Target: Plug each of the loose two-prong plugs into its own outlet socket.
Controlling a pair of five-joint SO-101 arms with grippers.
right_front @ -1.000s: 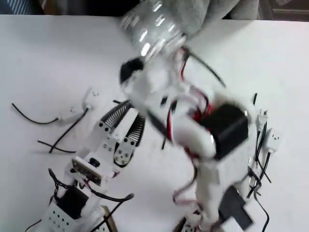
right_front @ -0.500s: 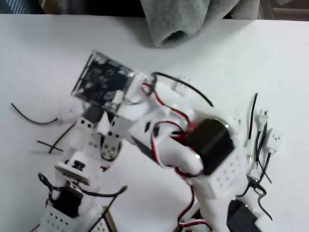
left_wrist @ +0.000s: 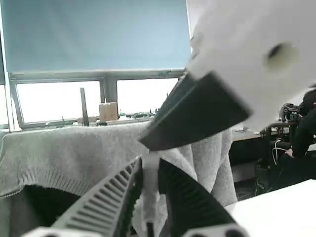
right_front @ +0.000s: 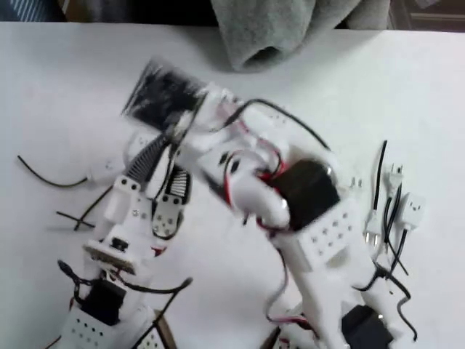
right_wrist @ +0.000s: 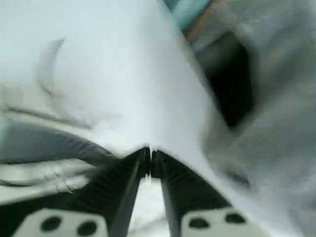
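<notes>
My left gripper (right_front: pixel 174 156) lies low at the table's left. In the left wrist view its ribbed fingers (left_wrist: pixel 111 202) are shut on a narrow white plug (left_wrist: pixel 149 185). The right arm (right_front: pixel 290 196) crosses the middle of the table, and its blurred end (right_front: pixel 163 94) hangs just above and beyond the left gripper. My right gripper (right_wrist: pixel 149 154) is shut, tips touching, with nothing seen between them. A white socket block (right_front: pixel 135 144) with a cable lies beside the left fingers. More white plugs (right_front: pixel 394 177) and a socket (right_front: pixel 414 209) lie at the right edge.
A grey cloth (right_front: pixel 276 29) hangs over the far table edge. Thin black cables (right_front: pixel 43 178) trail across the left side. A tangle of black cords (right_front: pixel 389 240) runs by the right arm's base. The white tabletop (right_front: pixel 65 80) is bare at far left.
The right arm has swung from the far middle toward the left, and its end now sits over the left gripper. The left arm has shifted slightly left.
</notes>
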